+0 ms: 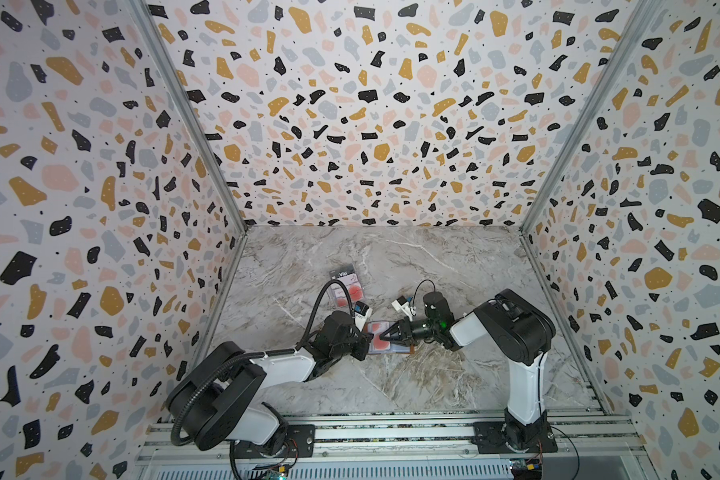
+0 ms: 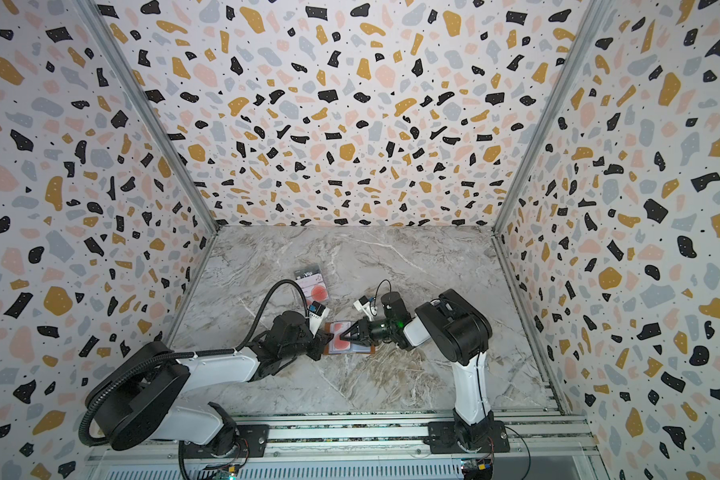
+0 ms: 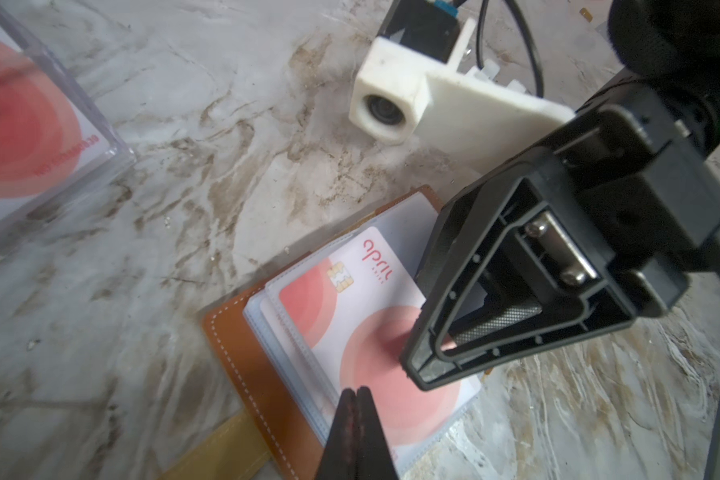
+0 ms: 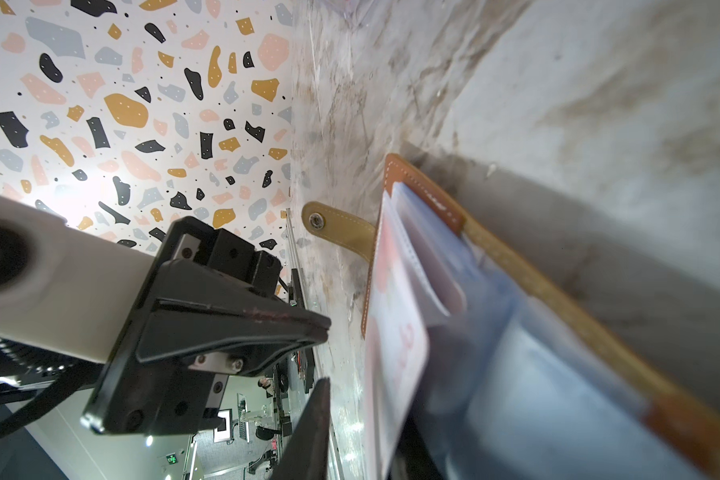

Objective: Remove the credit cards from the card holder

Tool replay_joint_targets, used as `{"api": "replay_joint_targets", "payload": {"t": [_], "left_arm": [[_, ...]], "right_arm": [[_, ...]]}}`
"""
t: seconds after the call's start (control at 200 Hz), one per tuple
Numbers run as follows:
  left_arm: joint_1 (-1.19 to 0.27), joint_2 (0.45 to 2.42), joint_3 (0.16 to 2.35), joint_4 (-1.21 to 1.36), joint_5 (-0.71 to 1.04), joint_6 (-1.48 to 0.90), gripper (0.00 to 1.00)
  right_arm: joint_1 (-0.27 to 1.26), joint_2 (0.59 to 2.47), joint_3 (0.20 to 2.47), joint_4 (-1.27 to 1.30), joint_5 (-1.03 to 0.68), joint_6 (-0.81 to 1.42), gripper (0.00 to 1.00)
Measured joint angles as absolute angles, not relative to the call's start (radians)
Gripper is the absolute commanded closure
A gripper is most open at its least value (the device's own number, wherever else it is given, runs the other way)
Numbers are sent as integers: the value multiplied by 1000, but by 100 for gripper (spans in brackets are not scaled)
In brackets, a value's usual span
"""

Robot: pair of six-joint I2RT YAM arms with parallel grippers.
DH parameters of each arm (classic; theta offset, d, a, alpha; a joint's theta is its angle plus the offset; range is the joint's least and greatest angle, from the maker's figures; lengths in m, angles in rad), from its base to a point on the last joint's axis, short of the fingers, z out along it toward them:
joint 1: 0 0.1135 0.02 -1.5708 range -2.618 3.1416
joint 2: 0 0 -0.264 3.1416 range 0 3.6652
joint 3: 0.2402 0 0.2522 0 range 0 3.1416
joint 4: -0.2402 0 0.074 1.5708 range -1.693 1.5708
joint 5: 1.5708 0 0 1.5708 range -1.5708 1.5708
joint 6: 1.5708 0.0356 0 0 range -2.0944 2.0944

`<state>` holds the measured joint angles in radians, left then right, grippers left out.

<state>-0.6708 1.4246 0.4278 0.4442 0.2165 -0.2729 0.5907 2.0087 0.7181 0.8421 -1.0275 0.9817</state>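
Right claw [image 3: 420,368] is down on the open card holder [image 3: 233,345], jaws only narrowly parted, and the white credit card [image 3: 350,316] with its red circles runs in between them. In the right wrist view that card stands tilted up off the clear sleeves [image 4: 495,332]. A sliver of bench shows between one finger [image 4: 314,419] and the card's face, so no full pinch shows there.

Left claw [image 3: 356,392] comes in from the bottom edge of its own view, jaws pressed tight together with nothing between them. Its tips are planted on the sleeve stack, right beside the tan leather cover.

Moving outward, the holder's snap strap [image 4: 341,228] lies flat on the bench [image 1: 433,270]. In both top views the holder sits just below centre, lying between the two claws. Up and to the left of it, well apart, a clear case [image 1: 344,286] carries a red-circle card [image 1: 352,291] and a dark Vip card [image 1: 341,274].
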Motion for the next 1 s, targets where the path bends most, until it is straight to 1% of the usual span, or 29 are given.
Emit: {"api": "replay_joint_targets", "payload": {"t": [0.305, 0.746, 1.001], "left_arm": [[-671, 1534, 433, 520, 256, -258, 100], [-671, 1539, 394, 576, 228, -245, 100], [-671, 1561, 382, 628, 219, -250, 100]], "right_arm": [[598, 2016, 718, 865, -1028, 983, 75], [598, 2024, 718, 885, -1028, 1010, 75], [591, 2024, 718, 885, -1027, 1021, 79]]}}
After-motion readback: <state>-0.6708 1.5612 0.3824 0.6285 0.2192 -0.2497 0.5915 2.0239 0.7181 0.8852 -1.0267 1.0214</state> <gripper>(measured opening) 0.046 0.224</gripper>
